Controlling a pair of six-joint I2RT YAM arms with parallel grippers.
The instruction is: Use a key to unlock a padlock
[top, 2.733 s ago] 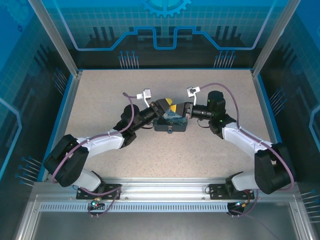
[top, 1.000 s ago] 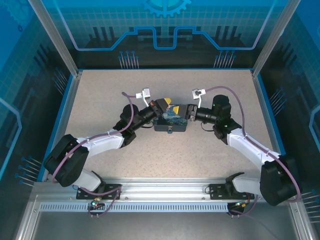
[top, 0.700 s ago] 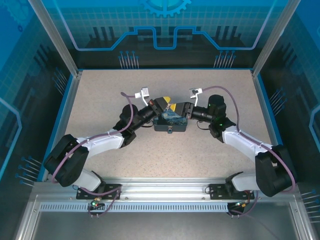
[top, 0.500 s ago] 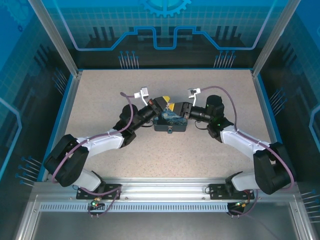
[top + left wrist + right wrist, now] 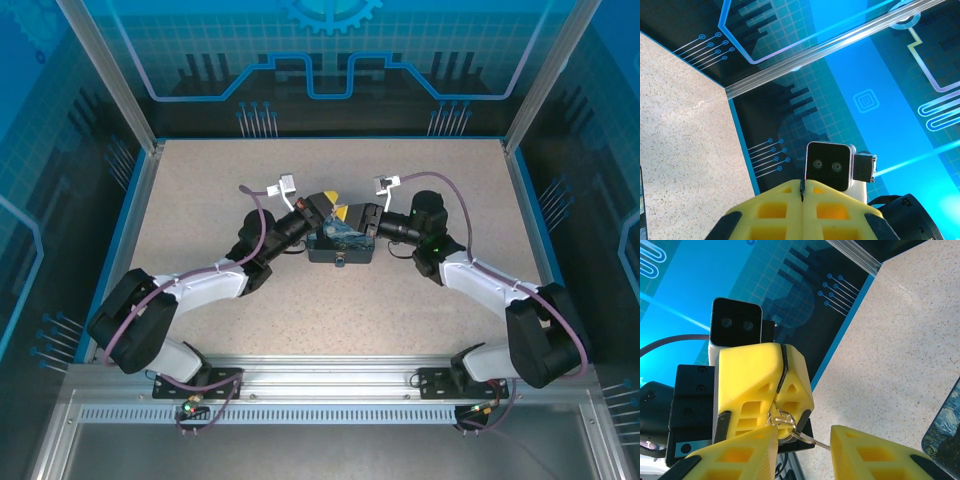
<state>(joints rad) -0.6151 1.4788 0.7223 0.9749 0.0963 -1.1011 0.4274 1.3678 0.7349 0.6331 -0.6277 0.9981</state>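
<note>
Over the painted box (image 5: 341,241) my left gripper (image 5: 331,205) is shut on the key (image 5: 801,189), a thin dark sliver pinched edge-on between the yellow fingertips. In the right wrist view the key (image 5: 781,367) shows in those fingers, and under it hang a silver ring (image 5: 783,421) and a slim silvery blade (image 5: 815,441). My right gripper (image 5: 805,441) is open, with one finger on each side of that blade and a gap to both. It faces the left gripper tip to tip (image 5: 354,213). The padlock (image 5: 341,259) is a small dark piece at the box's near face.
The box's corner (image 5: 946,426) lies low at the right of the right wrist view. Speckled tabletop (image 5: 200,190) surrounds the box. Blue walls and metal posts (image 5: 128,100) close off the back and sides. Each wrist camera looks at the other arm's camera (image 5: 828,165).
My right gripper has moved left, closer to the left gripper's tips, and its jaws have narrowed around the hanging blade. The left arm and the box stay still.
</note>
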